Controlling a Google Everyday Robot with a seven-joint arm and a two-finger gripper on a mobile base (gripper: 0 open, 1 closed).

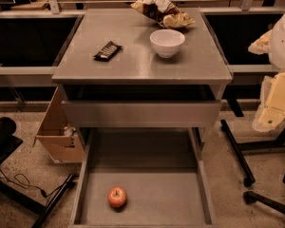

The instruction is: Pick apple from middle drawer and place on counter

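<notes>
The apple (117, 196), small and red-orange, lies on the floor of the pulled-out middle drawer (147, 194), near its front left. The counter (142, 56) of grey steel is above it. My gripper (274, 109) is at the right edge of the camera view, pale and yellowish, beside the counter's right side. It is far to the right of the apple and higher than it, and it touches nothing. Part of the arm runs out of view.
On the counter stand a white bowl (166, 42), a dark snack bar (108, 51) and a crumpled chip bag (162, 11). A plain grey drawer face (141, 113) is shut above the open drawer. A cardboard box (57, 134) is on the left, black chair legs (237, 151) on the right.
</notes>
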